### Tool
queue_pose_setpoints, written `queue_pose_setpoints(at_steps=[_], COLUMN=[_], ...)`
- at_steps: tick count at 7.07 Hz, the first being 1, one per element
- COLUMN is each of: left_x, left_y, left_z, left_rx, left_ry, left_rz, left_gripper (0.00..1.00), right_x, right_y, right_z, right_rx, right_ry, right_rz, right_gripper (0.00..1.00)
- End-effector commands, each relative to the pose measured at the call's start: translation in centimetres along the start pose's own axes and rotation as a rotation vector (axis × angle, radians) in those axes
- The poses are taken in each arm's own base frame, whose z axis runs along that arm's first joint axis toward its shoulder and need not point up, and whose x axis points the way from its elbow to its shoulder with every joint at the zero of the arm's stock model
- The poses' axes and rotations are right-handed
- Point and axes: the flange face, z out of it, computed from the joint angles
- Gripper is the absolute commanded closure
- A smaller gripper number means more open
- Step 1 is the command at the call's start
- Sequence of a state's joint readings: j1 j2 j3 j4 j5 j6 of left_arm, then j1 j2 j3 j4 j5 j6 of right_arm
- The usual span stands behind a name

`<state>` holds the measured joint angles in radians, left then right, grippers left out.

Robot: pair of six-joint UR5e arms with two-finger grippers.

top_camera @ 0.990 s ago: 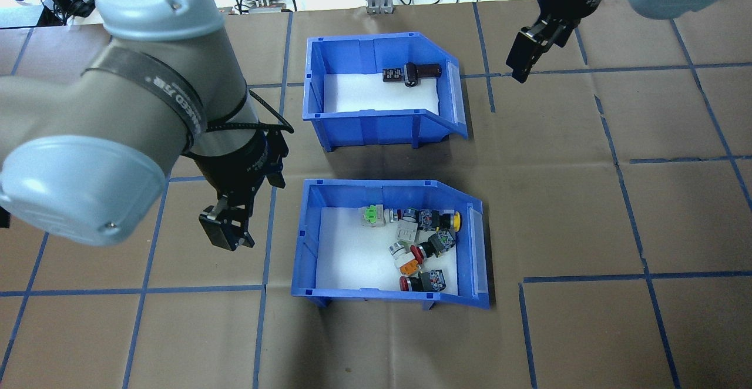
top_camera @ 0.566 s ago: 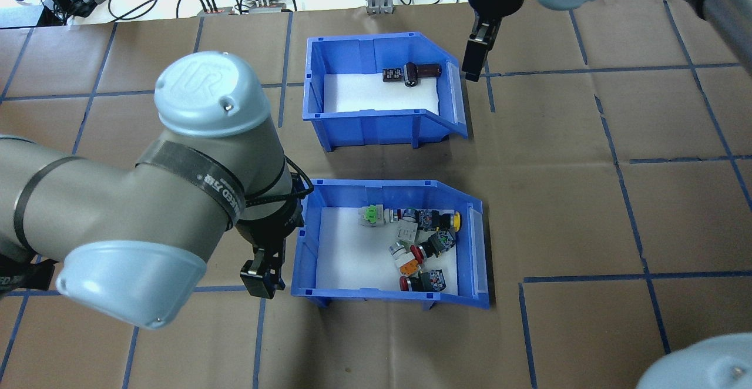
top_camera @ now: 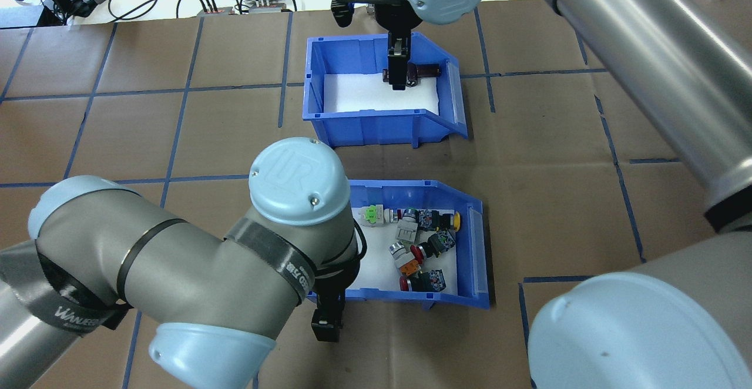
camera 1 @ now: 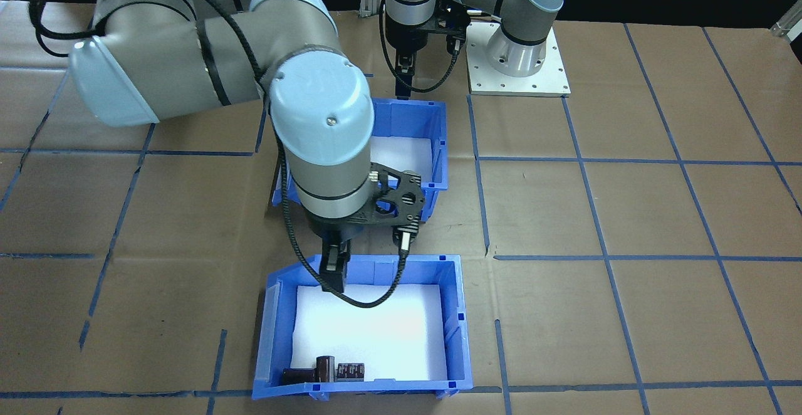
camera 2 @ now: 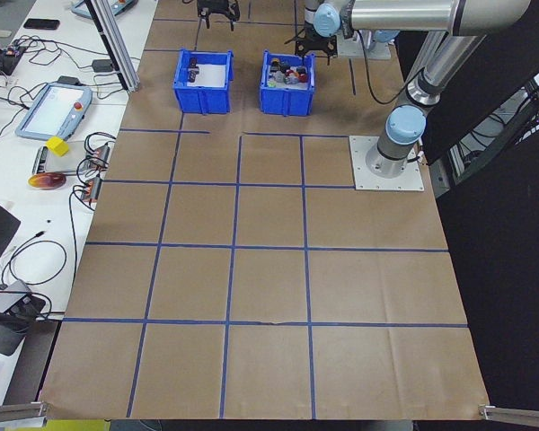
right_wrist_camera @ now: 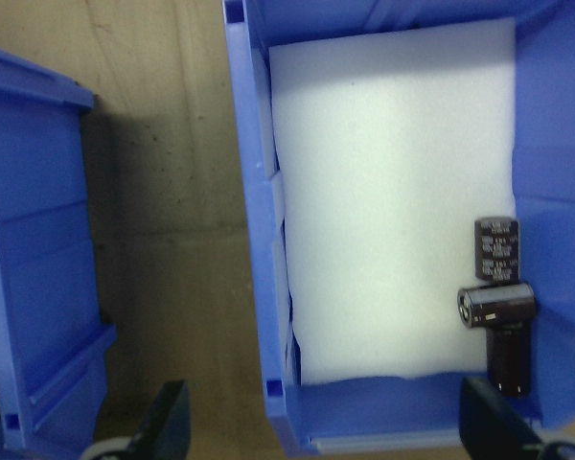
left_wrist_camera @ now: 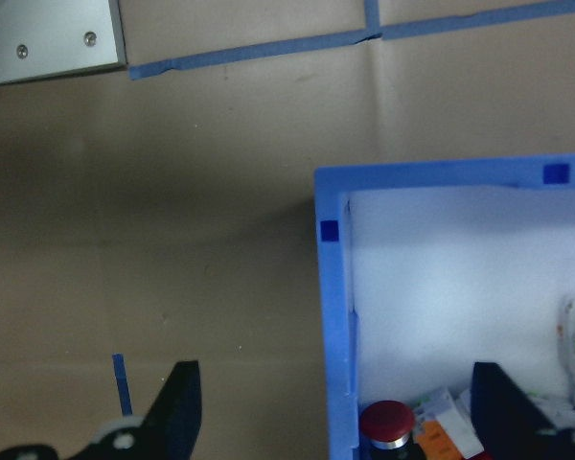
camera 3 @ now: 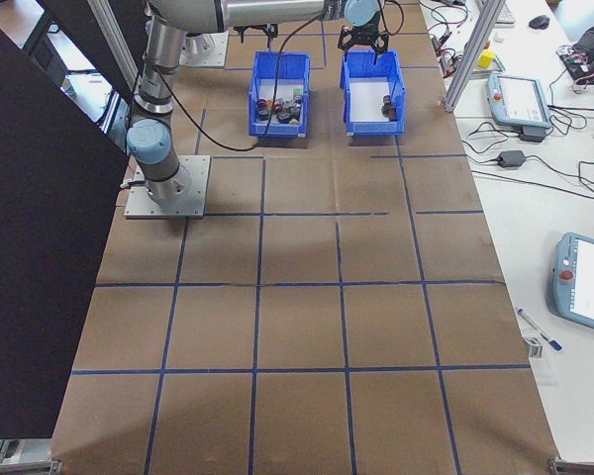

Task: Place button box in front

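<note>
Blue button box awaits its grasp.
Left gripper, spread wide, should straddle the near wall squarely; right gripper, also open, hovers above the far bin.

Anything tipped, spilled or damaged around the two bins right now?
Nothing stands out. Both blue bins sit upright: the button box holds its switches in a loose jumble, and the other bin holds its dark cylinders. Nothing has spilled onto the table.

**Two blue bins at the table's far end**

A blue plastic bin of coloured push-buttons stands just beside a second blue plastic bin on the brown paper-covered table, while a white tablet-like pendant lies alongside.
</note>
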<state>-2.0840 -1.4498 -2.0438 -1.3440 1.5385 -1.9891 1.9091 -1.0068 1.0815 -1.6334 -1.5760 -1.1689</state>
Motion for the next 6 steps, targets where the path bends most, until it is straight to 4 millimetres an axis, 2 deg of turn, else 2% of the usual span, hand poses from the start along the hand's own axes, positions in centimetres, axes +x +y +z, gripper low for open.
queue_pose_setpoints(at_steps=[1,3,5,6], left_x=[-0.5,-0.7,-1.2,-0.8], left_y=[1.0,1.1,2.6,2.9], left_z=[3.3,5.4,7.3,7.3], left_rx=[-0.043,-0.044,-0.015,-0.02], left_ry=[0.094,0.088,0.053,0.081], left_rz=[-0.01,-0.042,-0.038,-0.029], left_gripper=[0.01,0.01,0.02,0.25], right_x=[-0.5,0.3,0.4,-0.3], right_y=[-4.1,-4.5,-4.6,-4.3], right_z=[3.6,7.1,11.0,13.1], right_rx=[-0.017,-0.025,-0.017,-0.015], right_ry=[-0.034,-0.051,-0.028,-0.024], right_rz=[-0.094,-0.121,-0.116,-0.104], right_gripper=[0.0,0.0,0.0,0.0])
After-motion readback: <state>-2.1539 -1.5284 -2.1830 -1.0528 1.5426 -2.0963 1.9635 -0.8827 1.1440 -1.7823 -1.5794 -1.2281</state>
